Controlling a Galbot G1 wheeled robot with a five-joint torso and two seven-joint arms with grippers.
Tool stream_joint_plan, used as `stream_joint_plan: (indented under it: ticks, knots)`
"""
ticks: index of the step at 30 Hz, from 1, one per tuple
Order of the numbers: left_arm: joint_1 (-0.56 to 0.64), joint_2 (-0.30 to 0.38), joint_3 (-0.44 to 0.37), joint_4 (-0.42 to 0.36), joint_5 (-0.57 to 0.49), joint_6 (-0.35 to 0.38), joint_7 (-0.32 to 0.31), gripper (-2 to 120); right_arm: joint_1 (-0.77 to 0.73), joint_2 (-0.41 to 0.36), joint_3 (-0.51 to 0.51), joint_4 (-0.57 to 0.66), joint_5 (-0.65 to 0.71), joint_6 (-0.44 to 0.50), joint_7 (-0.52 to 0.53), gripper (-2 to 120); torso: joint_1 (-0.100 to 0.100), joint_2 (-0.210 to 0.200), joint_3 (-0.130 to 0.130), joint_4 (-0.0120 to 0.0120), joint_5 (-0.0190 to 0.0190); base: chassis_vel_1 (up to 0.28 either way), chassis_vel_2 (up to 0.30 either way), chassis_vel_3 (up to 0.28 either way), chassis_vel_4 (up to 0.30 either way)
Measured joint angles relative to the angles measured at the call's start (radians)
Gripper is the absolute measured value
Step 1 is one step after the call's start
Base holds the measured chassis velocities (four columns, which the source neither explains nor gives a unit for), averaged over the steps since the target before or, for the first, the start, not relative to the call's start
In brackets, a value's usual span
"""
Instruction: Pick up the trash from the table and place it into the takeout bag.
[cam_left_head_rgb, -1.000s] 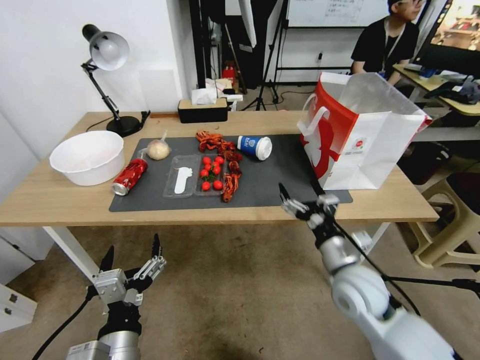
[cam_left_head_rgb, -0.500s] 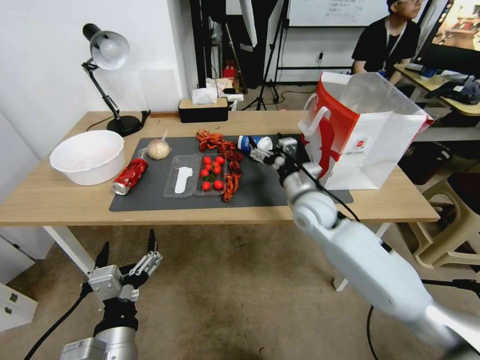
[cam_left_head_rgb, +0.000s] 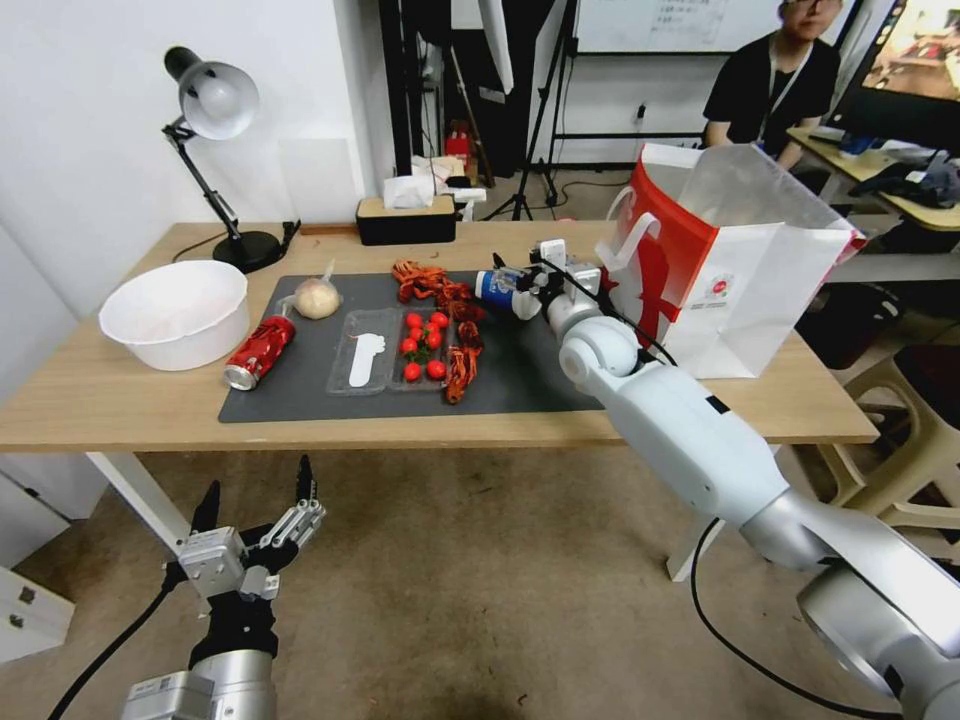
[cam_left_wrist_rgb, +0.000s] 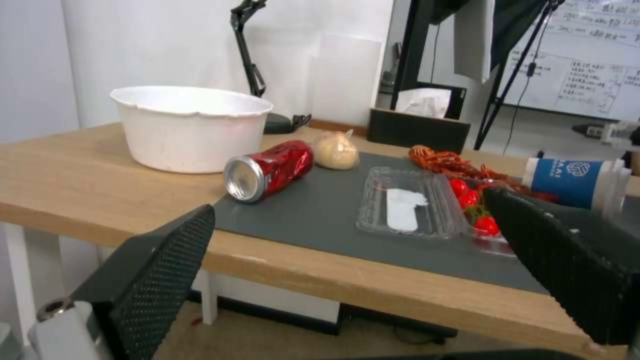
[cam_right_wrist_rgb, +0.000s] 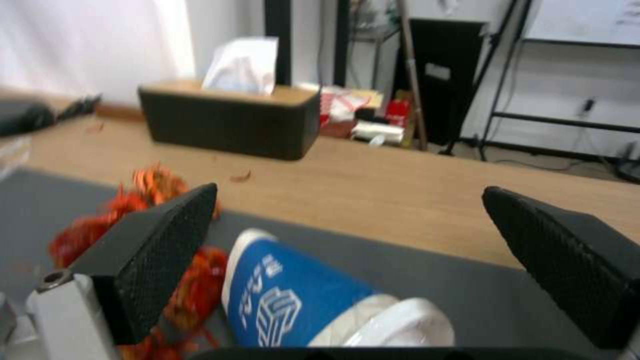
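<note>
Reaching across the table, the right gripper sits just over the blue-white paper cup, which lies on its side toward the far edge of the dark grey mat — in the right wrist view its jaws stand wide apart with the cup low between them, not yet clamped. Just right of the cup stands the takeout bag, upright with its mouth open. On the left part of the mat lie the crushed red can and, just beyond it, the bagged bun; a white bowl sits left of the mat. Down below the near table edge, on the left, the left gripper hangs over the floor — jaws spread, holding nothing.
</note>
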Motion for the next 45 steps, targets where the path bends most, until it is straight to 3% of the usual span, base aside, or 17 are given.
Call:
stream_joint_plan:
  ticks: [7, 14, 35, 42, 45]
  knots:
    - [0.008, 0.003, 0.008, -0.003, 0.006, -0.005, -0.001, 100, 0.013, -0.017, -0.003, -0.033, -0.085, -0.048, -0.123, 100, 0.0, 0.0, 0.0, 0.0, 0.0001, 0.0, 0.0, 0.0, 0.0]
    - [0.012, -0.005, 0.017, -0.005, 0.013, -0.007, -0.002, 100, 0.004, -0.034, -0.002, -0.041, -0.115, -0.06, -0.171, 100, 0.0, 0.0, 0.0, -0.0001, 0.0001, 0.0, 0.0, 0.0, 0.0]
    - [0.015, -0.007, 0.018, -0.006, 0.016, -0.015, -0.002, 100, 0.0, -0.03, 0.001, -0.09, -0.117, -0.057, -0.21, 100, 0.0, 0.0, 0.0, 0.0, 0.0001, 0.0, 0.0, 0.0, 0.0]
    - [0.016, -0.009, 0.019, -0.008, 0.017, -0.019, -0.003, 100, 0.012, -0.021, -0.005, -0.117, -0.114, -0.053, -0.242, 73, 0.0, 0.0, 0.0, -0.0001, 0.0, 0.0, 0.0, 0.0, 0.0]
    - [0.017, -0.009, 0.018, -0.011, 0.017, -0.022, -0.004, 100, 0.006, -0.017, -0.007, -0.118, -0.107, -0.051, -0.244, 68, 0.0, 0.0, 0.0, -0.0001, 0.0, 0.0, 0.0, 0.0, 0.0]
